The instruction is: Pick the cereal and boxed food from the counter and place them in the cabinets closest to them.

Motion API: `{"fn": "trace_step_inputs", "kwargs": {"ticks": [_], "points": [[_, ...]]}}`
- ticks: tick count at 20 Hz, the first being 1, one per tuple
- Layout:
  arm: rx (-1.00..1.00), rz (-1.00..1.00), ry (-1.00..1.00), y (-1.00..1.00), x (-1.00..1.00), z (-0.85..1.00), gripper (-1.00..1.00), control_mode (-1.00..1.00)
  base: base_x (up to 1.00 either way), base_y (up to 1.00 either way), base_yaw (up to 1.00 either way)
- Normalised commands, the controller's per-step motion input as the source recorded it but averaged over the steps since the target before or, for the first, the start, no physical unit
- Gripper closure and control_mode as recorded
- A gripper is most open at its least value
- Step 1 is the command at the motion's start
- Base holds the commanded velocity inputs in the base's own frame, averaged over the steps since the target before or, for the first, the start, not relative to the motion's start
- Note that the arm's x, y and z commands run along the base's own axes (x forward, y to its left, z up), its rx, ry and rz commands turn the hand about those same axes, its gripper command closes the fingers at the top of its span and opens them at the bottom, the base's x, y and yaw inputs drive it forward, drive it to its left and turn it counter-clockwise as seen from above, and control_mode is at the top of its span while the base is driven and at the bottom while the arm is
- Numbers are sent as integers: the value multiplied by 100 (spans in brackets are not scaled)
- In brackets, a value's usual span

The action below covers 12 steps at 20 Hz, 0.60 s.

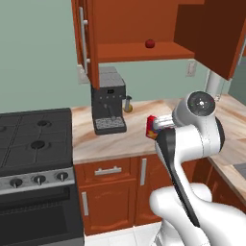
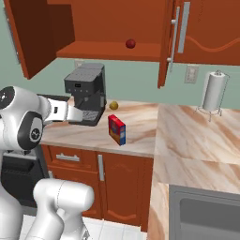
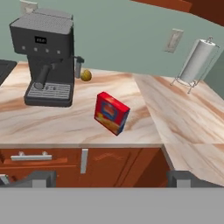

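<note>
While your jaws (image 3: 112, 180) sit wide open with nothing in them, the box (image 3: 111, 113) stands on the bench (image 3: 65, 122) straight ahead of them, well apart. The coffee machine (image 3: 47, 57) is ahead to their left, and the cabinet (image 2: 112, 33) hangs open above.

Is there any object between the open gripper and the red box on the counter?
Nothing visible stands between them. In the hand view the gripper is open and looks straight at the red box, which stands alone on the counter. The coffee machine is off to the side, behind it.
</note>
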Motion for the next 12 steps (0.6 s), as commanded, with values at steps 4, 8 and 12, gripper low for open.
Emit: {"fn": "trace_step_inputs", "kwargs": {"ticks": [4, 8, 12], "points": [[0, 0, 0, 0, 0, 0, -100, 100, -1, -30, 0], [0, 0, 0, 0, 0, 0, -100, 100, 0, -2, 0], [0, 0, 0, 0, 0, 0, -100, 100, 7, -3, 0]]}}
